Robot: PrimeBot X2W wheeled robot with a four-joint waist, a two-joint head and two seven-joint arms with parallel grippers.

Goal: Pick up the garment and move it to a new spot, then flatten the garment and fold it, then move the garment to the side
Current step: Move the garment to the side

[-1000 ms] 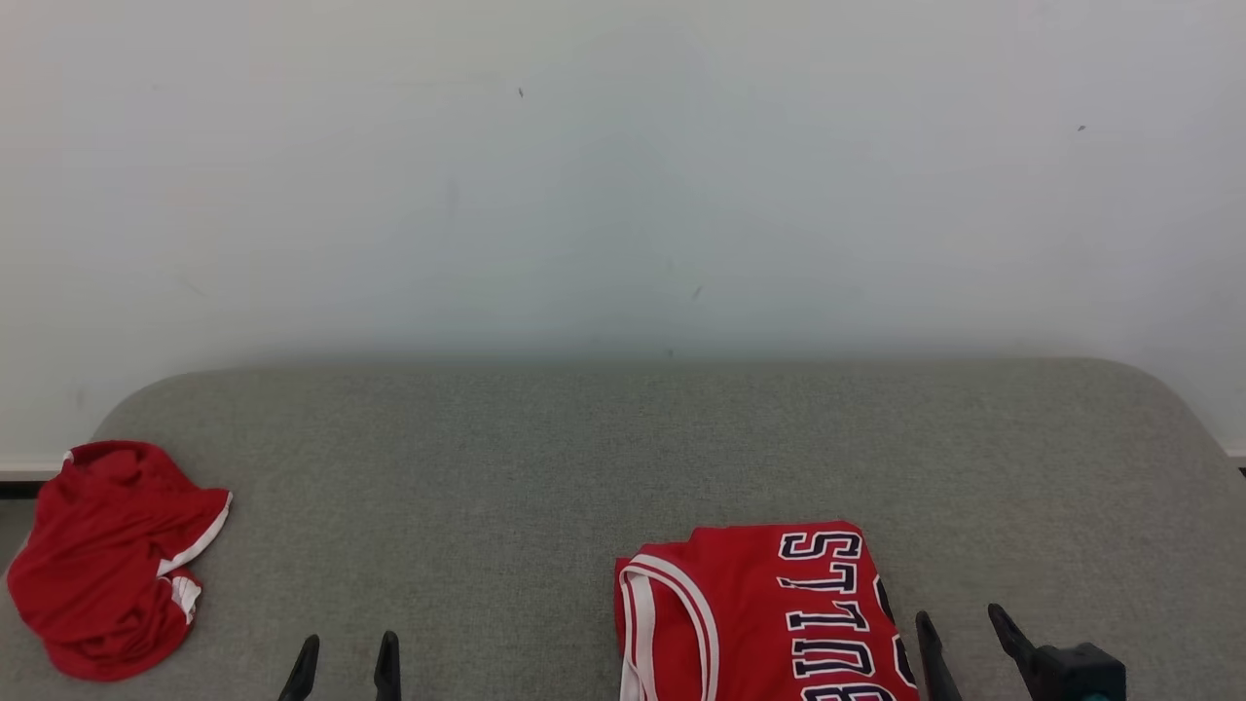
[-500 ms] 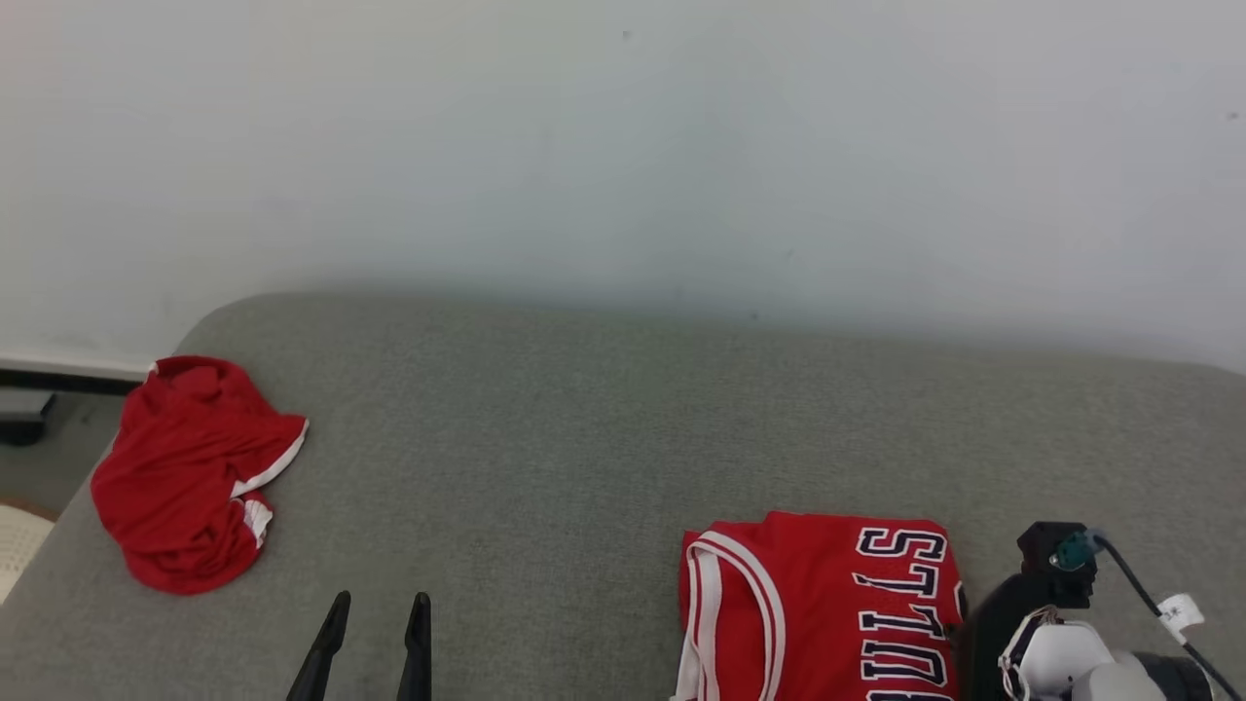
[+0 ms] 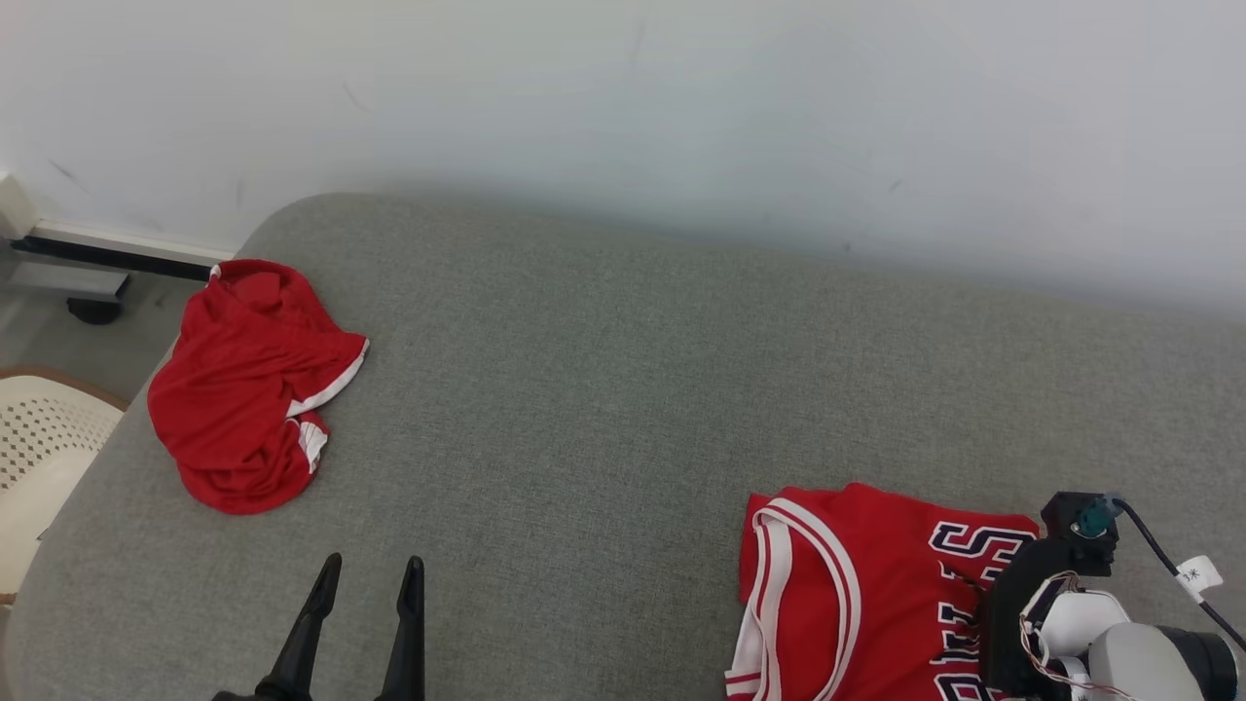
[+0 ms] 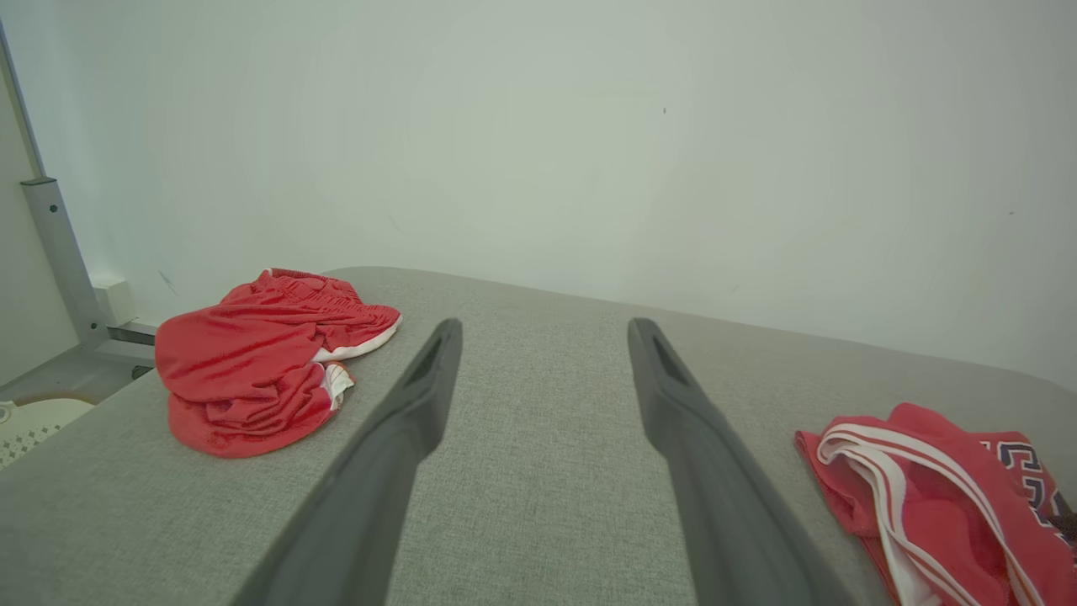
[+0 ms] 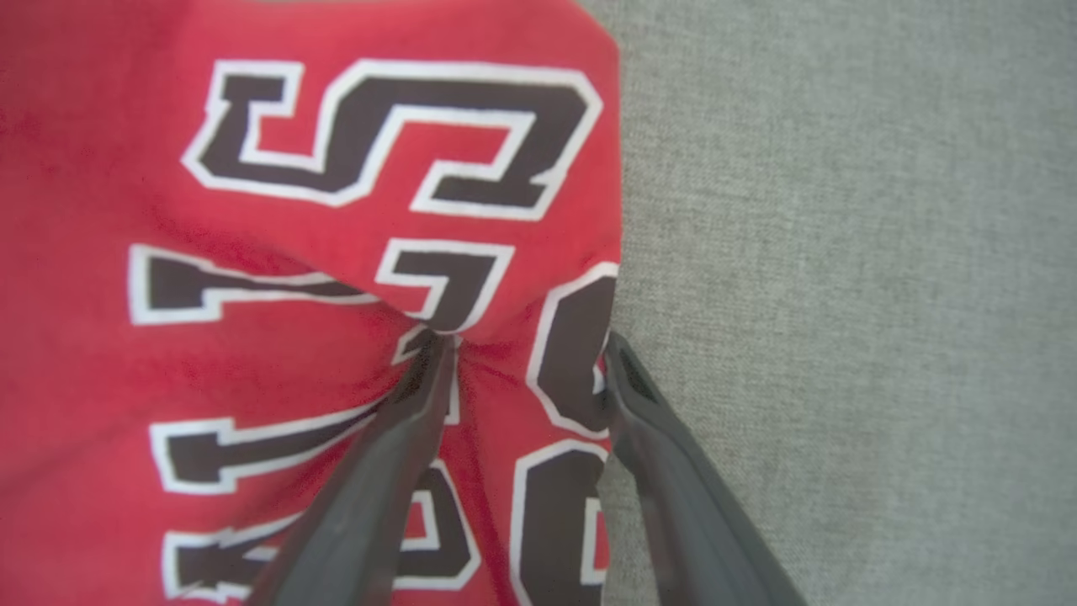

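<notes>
The folded red jersey (image 5: 336,210) lies at the near right of the grey bench (image 3: 604,389), lettering up, white-trimmed armhole toward the middle. My right claw (image 5: 527,345) is down on it with its jaws wide apart: one finger presses into the cloth and puckers it, the other sits at the jersey's right edge, and a ridge of fabric stands between them, not pinched. Bare grey bench runs on beyond that edge. My left claw (image 4: 545,328) hangs over the near left of the bench, spread wide and holding nothing. Between the jersey and the crumpled red shorts (image 3: 248,389) at the far left there is a broad bare stretch of bench, and more bare cloth runs back to the pale wall (image 3: 623,97). The shorts lie close to the bench's left edge, just inside its rounded far corner. Off that edge, lower down, sits a pale perforated thing (image 3: 39,438), perhaps a basket; it is cut off by the frame and I cannot tell what is in it. From my head, the jersey's near part runs out of the bottom of the frame, and my right wrist covers part of its lettering and my own fingers.
</notes>
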